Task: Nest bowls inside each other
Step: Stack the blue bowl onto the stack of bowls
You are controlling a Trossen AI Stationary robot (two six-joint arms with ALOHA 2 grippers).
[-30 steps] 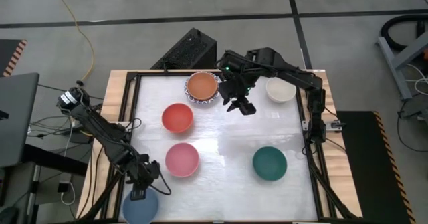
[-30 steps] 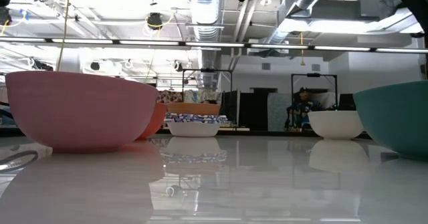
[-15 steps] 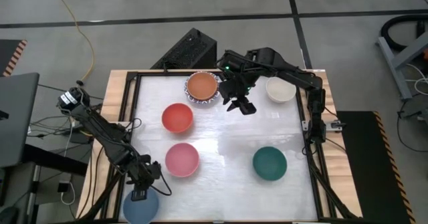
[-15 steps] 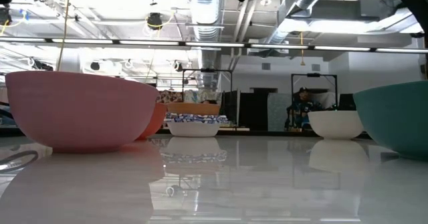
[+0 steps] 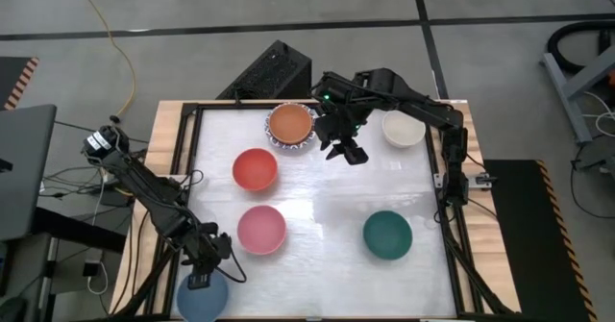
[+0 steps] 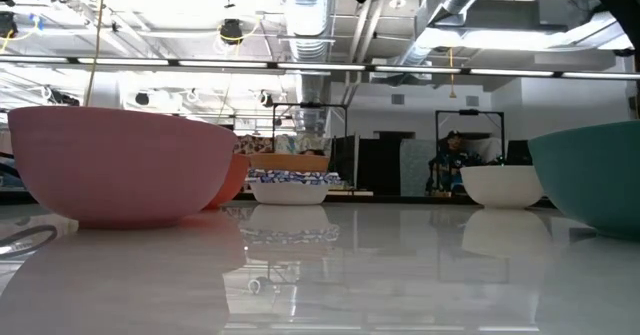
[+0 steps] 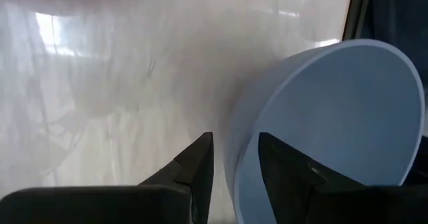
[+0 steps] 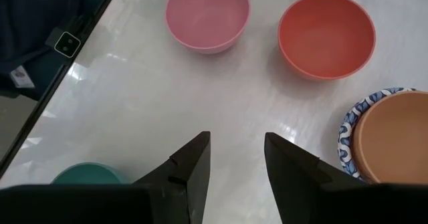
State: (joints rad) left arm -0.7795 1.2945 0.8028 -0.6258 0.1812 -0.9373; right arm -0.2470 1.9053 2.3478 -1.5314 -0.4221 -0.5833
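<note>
Nothing has moved since the earlier frames; both arms and every bowl sit where they were. At the near left corner of the white worktop (image 5: 317, 192), the left gripper (image 5: 199, 280) is part open at the rim of the blue bowl (image 5: 202, 298), which hangs partly over the worktop's edge. Its wrist camera shows the two dark fingers (image 7: 195, 169) apart at the bowl's rim, one finger outside the wall and one inside, with the bowl upright.

The right gripper (image 5: 350, 154) hovers above the far middle of the worktop, just beside the orange bowl (image 5: 290, 123). Its fingers (image 8: 192, 162) stand apart and hold nothing.

The orange bowl sits nested inside a white bowl with a blue-patterned rim (image 5: 273, 134) at the far edge. The cream bowl (image 5: 403, 129) stands alone at the far right. The red bowl (image 5: 255, 169) lies left of centre, and the pink bowl (image 5: 260, 230) sits nearer the front, close behind the left gripper. The dark green bowl (image 5: 387, 235) rests at the near right, well apart from the others.
</note>
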